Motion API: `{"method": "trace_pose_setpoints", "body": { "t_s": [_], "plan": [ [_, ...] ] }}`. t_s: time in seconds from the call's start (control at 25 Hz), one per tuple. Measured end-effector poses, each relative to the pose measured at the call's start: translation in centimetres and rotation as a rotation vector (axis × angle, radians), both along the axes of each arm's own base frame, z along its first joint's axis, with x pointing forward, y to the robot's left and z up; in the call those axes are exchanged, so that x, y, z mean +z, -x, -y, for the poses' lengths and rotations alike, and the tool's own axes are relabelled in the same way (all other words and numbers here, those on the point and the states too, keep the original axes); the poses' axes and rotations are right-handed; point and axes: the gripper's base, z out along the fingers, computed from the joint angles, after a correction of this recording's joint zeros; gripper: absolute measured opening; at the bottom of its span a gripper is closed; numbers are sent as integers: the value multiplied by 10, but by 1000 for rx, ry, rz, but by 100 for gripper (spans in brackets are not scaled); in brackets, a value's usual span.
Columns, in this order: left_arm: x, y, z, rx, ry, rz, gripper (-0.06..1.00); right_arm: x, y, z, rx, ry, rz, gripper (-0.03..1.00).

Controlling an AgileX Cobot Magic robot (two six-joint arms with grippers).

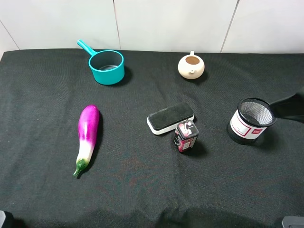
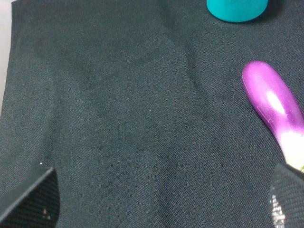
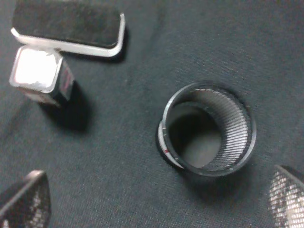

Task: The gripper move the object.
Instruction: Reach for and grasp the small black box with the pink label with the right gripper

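- Your right gripper (image 3: pixel 156 199) hung spread wide and empty over the black cloth (image 1: pixel 142 190) near the mesh cup (image 1: pixel 251 121).
- Your left gripper (image 2: pixel 159 199) was also spread, beside the eggplant (image 1: pixel 87 135).
- The red-and-black box (image 1: pixel 185 137) stood upright just in front of the eraser (image 1: pixel 170 118).
- Farthest back sat the teapot (image 1: pixel 191 66) and the teal saucepan (image 1: pixel 107 66).

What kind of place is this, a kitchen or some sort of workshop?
Probably a robot test bench, not a kitchen: a black cloth spread flat below plain white panels, with unrelated props laid out apart, such as an eggplant, a teal saucepan and a mesh cup.
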Motion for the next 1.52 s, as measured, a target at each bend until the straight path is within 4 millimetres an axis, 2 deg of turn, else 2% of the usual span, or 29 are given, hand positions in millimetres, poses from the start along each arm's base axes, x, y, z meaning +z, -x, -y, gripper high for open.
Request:
{"method": "trace_pose_setpoints", "body": {
  "t_s": [0.84,1.52],
  "plan": [
    [0,0,0,0,0,0,93,-17,-41,-64,307,145,-70,69],
    [0,0,0,0,0,0,93,-66,-51,-116,581,253,-119,69]
  ]
}}
